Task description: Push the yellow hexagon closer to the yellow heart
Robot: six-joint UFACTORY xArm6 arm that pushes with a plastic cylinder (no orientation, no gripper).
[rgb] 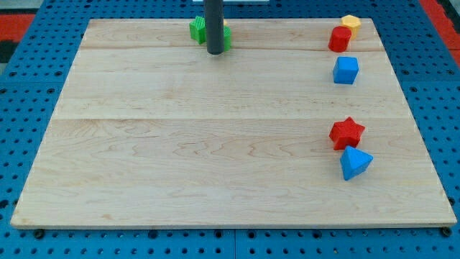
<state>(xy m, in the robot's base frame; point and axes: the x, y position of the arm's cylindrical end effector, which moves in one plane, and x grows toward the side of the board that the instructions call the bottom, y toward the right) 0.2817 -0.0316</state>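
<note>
A yellow block (350, 23), which looks like a hexagon, sits at the board's top right corner, touching a red block (339, 39) just below and left of it. It is the only yellow block in full view; I see no yellow heart. My tip (215, 52) rests on the board near the top edge, left of centre, far to the left of the yellow block. A green block (198, 30) lies right behind the rod and is partly hidden by it.
A blue cube (346, 70) lies below the red block. A red star (347, 132) and a blue triangular block (355, 162) touch each other at the lower right. The wooden board (180, 144) lies on a blue perforated table.
</note>
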